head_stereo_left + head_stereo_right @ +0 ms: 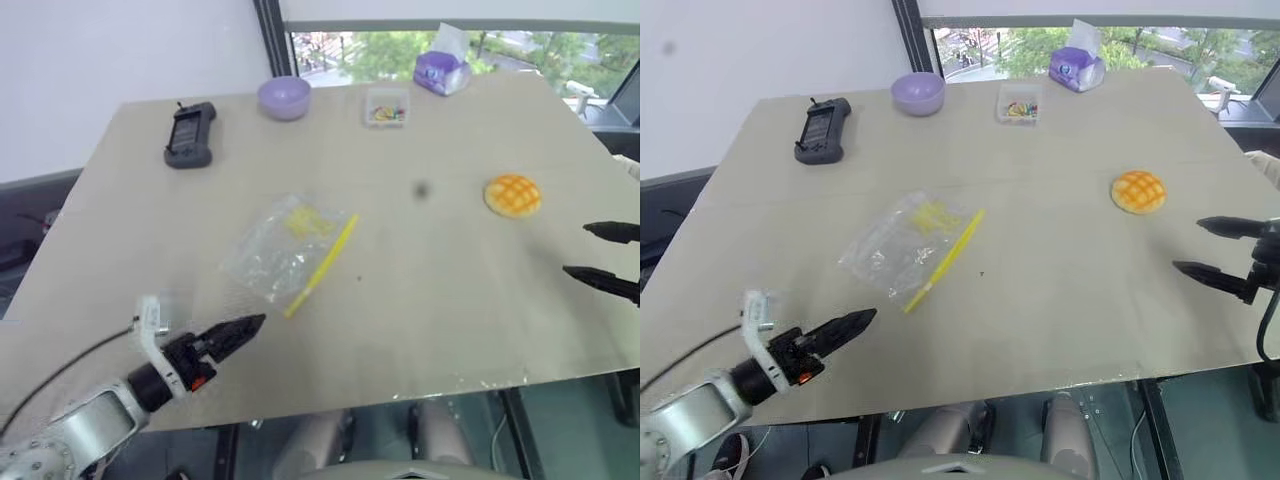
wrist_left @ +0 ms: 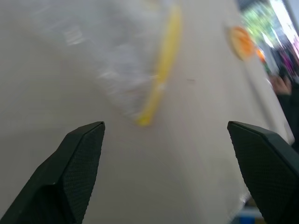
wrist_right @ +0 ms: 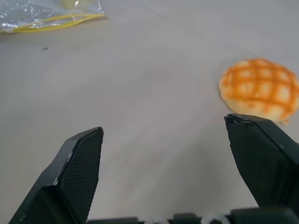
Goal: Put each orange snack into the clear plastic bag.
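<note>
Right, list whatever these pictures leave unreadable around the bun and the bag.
- Clear bag: whether its mouth is open; the left wrist view blurs it.
- Bun: its near edge, behind a finger of the right end effector in the right wrist view.
- Small clear box: contents too small in the head views.
- Dark spot on the table: blurred.

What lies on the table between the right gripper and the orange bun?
Nothing: in the right eye view, bare table separates the open right gripper from the orange bun; the right wrist view shows the same.
</note>
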{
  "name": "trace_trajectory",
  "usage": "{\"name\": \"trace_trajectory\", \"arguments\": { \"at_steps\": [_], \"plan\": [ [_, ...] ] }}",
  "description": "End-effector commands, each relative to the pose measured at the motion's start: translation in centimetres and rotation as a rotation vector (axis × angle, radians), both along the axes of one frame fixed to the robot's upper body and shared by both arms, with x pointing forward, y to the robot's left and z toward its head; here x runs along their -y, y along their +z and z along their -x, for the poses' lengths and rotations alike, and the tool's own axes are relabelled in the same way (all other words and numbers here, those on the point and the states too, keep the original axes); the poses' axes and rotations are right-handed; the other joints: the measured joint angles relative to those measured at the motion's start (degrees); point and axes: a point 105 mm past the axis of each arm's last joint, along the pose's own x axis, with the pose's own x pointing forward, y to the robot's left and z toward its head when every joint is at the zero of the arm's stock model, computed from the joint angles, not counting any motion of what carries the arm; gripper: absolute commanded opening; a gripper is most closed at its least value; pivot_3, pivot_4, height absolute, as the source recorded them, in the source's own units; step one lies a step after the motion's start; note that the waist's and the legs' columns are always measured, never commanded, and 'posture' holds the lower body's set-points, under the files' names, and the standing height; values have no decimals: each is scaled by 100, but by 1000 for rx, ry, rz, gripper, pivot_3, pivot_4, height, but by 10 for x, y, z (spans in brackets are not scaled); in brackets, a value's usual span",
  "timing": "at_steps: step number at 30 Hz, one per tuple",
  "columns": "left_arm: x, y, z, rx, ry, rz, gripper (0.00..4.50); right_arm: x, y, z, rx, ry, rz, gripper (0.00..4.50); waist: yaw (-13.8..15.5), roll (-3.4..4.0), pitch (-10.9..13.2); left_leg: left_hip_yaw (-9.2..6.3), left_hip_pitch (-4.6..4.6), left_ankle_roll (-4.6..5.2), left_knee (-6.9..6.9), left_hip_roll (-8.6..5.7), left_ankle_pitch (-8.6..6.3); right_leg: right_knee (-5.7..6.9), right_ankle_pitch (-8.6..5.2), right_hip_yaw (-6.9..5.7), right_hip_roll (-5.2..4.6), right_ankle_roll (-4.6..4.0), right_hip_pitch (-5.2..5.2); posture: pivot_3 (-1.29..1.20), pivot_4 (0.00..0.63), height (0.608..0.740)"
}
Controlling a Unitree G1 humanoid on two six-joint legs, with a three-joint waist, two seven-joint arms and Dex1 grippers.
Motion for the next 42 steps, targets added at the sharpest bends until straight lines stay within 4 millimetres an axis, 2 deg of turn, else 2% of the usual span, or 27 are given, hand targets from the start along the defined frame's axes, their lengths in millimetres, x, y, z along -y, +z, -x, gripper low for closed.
{"name": "trace_trajectory", "arguments": {
  "at_steps": [1, 3, 6, 10, 13, 20, 21, 25, 28, 31, 33, 35, 39, 42],
  "plan": [
    [14, -14, -22, -52, 25, -16, 4451, -3, 14, -3, 51, 14, 6, 4500, 48, 12, -13, -1, 6, -1, 1, 0, 1, -1, 0, -2, 1, 0, 8, 0, 150, 736],
    [27, -21, -42, -59, 37, 0, 4451, -3, 14, -4, 53, 17, 8, 4500, 96, 26, -26, 3, 10, -2, 2, -3, 2, 0, 2, 2, 2, 3, 9, 0, 150, 736],
    [42, -32, -60, -76, 30, -30, 4451, -5, 14, -6, 55, 23, 11, 4500, 114, 45, -50, 1, 10, -3, 2, -3, 2, 5, 3, 0, 1, 3, 8, 0, 150, 736],
    [51, -37, -84, -90, 77, -25, 4451, -6, 16, -7, 65, 21, 11, 4500, 140, 81, -101, 4, 11, -2, 1, -5, 2, -1, 3, 3, 0, 4, 10, 0, 150, 736],
    [49, -33, -93, -69, 94, -32, 3546, -6, 15, -6, 66, 17, 9, 4500, 130, 84, -108, 4, 13, -2, 1, -1, 3, 3, 3, 4, 0, 5, 9, 0, 150, 736],
    [45, -18, -94, 25, 47, -111, 187, -7, 7, -5, 59, 6, 15, 4500, 108, 76, -104, 5, 9, -1, 1, -4, 2, 0, 3, 9, 5, 5, 6, 0, 150, 736],
    [44, -15, -92, 44, 42, -103, 47, -9, 7, -5, 61, 10, 10, 4500, 102, 68, -99, 5, 9, -1, 0, -3, 2, -1, 3, 8, 6, 5, 4, 0, 150, 736],
    [46, 3, -85, 90, -12, -13, 47, -22, 8, -13, 90, 24, 1, 4500, 90, 55, -91, 4, 0, 2, -3, -3, 0, -10, 3, 9, 6, 5, -4, 0, 150, 736],
    [55, 23, -76, 93, -97, 122, 47, -46, 5, -26, 123, 32, -20, 4500, 58, 20, -70, 3, -3, 2, -4, 2, 0, -7, 3, 11, 6, 5, -12, 0, 150, 736],
    [63, 52, -71, 141, -169, 236, 47, -77, -14, -44, 216, 41, 124, 4500, 35, -10, -52, 0, -3, 0, -3, 8, 1, 3, 3, 10, 6, 5, -16, 0, 150, 736],
    [71, 69, -68, 159, -226, 279, 47, -88, -32, -55, 242, 47, 297, 4500, 35, -11, -52, 0, -5, -1, -3, 5, 1, 3, 3, 9, 10, 5, -19, 0, 150, 736],
    [83, 86, -62, 175, -298, 308, 47, -105, -42, -68, 347, 87, 463, 4500, 19, -15, -49, 0, -8, -1, -2, -3, 2, 3, 3, 10, 10, 5, -23, 0, 150, 736],
    [93, 101, -64, 160, -324, 379, 47, -139, -44, -80, 530, 203, 527, 4500, -19, -19, -46, 1, -9, -2, -3, -4, 2, 2, 3, 11, 12, 5, -25, 0, 150, 736],
    [97, 102, -67, 151, -334, 396, 47, -159, -45, -86, 631, 263, 572, 4500, -61, -24, -43, 2, -8, -3, -3, -2, 3, 3, 3, 12, 18, 5, -26, 0, 150, 736]
  ]
}}
